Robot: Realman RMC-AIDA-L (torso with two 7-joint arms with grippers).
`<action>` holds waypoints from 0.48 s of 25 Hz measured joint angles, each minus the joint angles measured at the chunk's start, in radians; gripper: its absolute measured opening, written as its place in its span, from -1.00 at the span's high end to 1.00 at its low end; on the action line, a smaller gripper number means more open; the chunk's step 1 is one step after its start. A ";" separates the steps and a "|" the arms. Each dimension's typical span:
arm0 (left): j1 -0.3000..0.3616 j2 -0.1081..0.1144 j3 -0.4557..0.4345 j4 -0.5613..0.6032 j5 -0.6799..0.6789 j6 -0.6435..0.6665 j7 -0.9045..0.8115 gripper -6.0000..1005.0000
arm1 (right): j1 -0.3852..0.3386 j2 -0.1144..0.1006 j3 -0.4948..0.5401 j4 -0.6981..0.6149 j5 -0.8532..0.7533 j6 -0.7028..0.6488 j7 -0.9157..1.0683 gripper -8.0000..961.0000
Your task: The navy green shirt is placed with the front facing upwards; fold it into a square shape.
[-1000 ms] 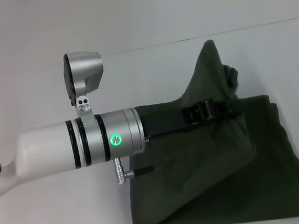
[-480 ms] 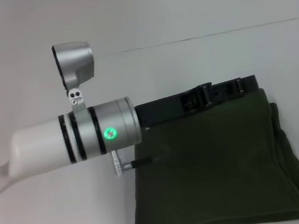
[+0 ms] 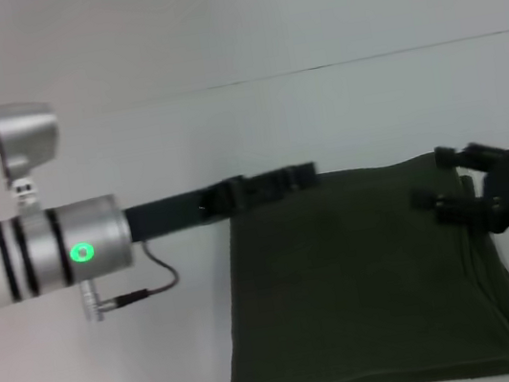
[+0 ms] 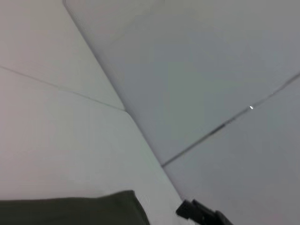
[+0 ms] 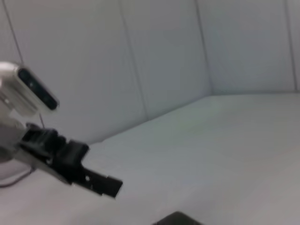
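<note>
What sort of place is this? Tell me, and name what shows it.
Probably a lab test booth, not a home: a plain white table, bare white panelled walls, and only the folded navy green shirt between the left gripper and right gripper.

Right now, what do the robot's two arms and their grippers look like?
The left arm is a pale cylinder ending in a silver wrist with black bands, a glowing green ring light, a grey cable and a silver camera pod above. Its left gripper is flat and black. The right gripper is black, with two angular fingers.
</note>
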 joint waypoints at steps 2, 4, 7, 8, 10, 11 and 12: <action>0.014 0.001 -0.066 0.013 0.042 0.022 0.000 -0.67 | 0.029 0.012 -0.008 0.005 -0.050 0.076 0.037 -0.73; 0.023 0.001 -0.113 0.023 0.075 0.047 -0.003 -0.75 | 0.035 0.016 -0.008 0.008 -0.069 0.106 0.050 -0.73; 0.030 0.005 -0.160 0.030 0.126 0.068 -0.022 -0.86 | 0.047 0.020 -0.011 0.035 -0.098 0.174 0.069 -0.73; 0.030 0.006 -0.169 0.031 0.142 0.070 -0.030 -0.90 | 0.050 0.020 -0.012 0.047 -0.104 0.196 0.070 -0.73; 0.030 0.007 -0.180 0.032 0.166 0.074 -0.037 -0.91 | 0.056 0.020 -0.021 0.064 -0.109 0.237 0.074 -0.73; 0.030 0.008 -0.183 0.032 0.173 0.075 -0.039 -0.92 | 0.059 0.020 -0.027 0.068 -0.110 0.253 0.078 -0.73; 0.030 0.009 -0.187 0.034 0.183 0.075 -0.041 -0.92 | 0.061 0.021 -0.029 0.068 -0.109 0.259 0.081 -0.73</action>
